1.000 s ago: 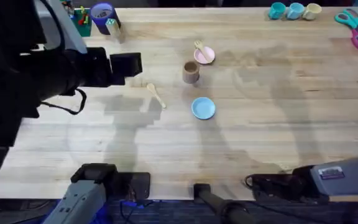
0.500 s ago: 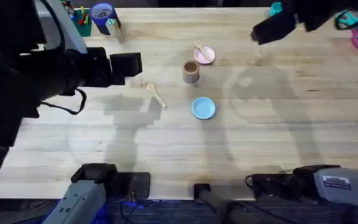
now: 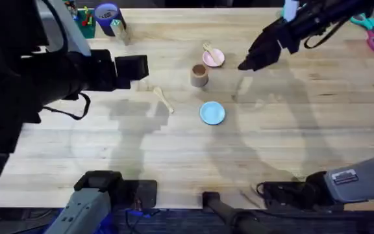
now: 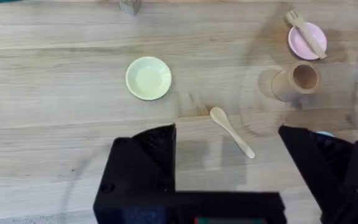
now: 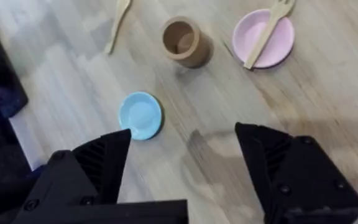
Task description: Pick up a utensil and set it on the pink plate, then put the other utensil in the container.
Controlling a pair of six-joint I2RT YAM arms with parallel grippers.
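Overhead view: fork lies across the pink plate; the spoon lies slantwise on the bench, nearer the left claw, fingers apart. Right claw likewise spread.

Left arm looming large, dark, blurred under overhead camera, hiding counter far-left corner. Utensil head running off right wrist frame edge. Other utensil bowl cut off there too. Right gripper fingertips too small to judge overhead.
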